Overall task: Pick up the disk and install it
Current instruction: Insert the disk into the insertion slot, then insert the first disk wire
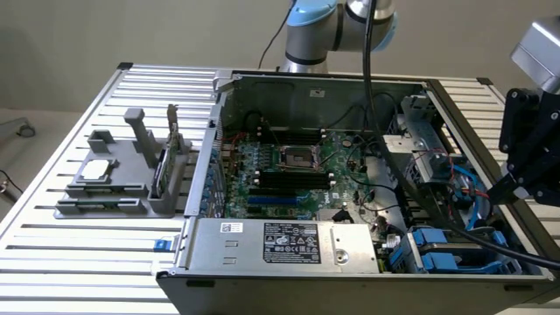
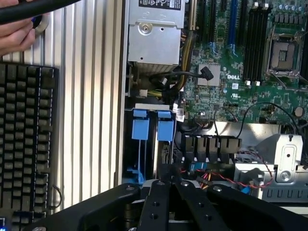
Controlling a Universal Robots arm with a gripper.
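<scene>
Black gripper (image 2: 166, 176) fingers (image 2: 156, 204) fill the near edge of the wrist view, two of them, pressed together at the tips with nothing between. They point down into the open computer case (image 1: 203, 172), toward its drive bay (image 1: 411, 257).

Two blue carriers stand on edge side by side in that bay. The disk (image 2: 165, 131) is the one straight ahead of the fingertips, seated in the bay and apart from the gripper. The second blue carrier (image 2: 139, 129) is just beside it, nearer the case wall. I cannot tell whether either is pushed fully home.

Next to the bay, four black plugs (image 2: 211, 147) sit in a row. One silver power supply (image 1: 289, 244) with a white-and-black label lies along the same side of the case. Beyond it is the green motherboard (image 1: 337, 190) with a single empty processor socket (image 1: 296, 157).

In the exterior view the gripper hangs over the case's edge at that view's right. The case rests on one slatted aluminium table (image 1: 79, 262). At that view's left, well apart from the case, one grey fixture (image 1: 109, 207) holds one square processor chip (image 1: 94, 170) and one thin dark card (image 1: 160, 169) on edge.

In the wrist view, one black keyboard (image 2: 24, 144) lies on the table outside the case, and one hand (image 2: 17, 33) rests near its far end.
</scene>
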